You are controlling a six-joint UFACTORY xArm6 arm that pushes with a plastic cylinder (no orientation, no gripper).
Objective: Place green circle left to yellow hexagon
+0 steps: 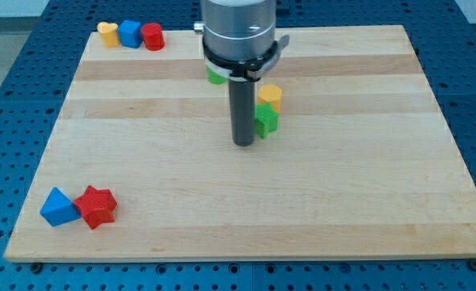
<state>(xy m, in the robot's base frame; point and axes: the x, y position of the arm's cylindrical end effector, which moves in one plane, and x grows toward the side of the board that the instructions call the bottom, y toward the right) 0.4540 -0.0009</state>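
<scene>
The green circle [215, 77] shows only as a small green edge behind the arm's grey body, at the view's top centre. The yellow hexagon [271, 95] sits to its right and a little lower. A green star-like block [266, 120] lies just below the yellow hexagon, touching it. My tip [243, 144] rests on the board just left of the green star block, below the green circle and below-left of the yellow hexagon.
A yellow heart [107, 34], a blue block [129, 34] and a red cylinder [152, 36] stand in a row at the board's top left. A blue triangle-like block [57, 207] and a red star [97, 206] touch at the bottom left. The wooden board [343, 202] lies on a blue perforated table.
</scene>
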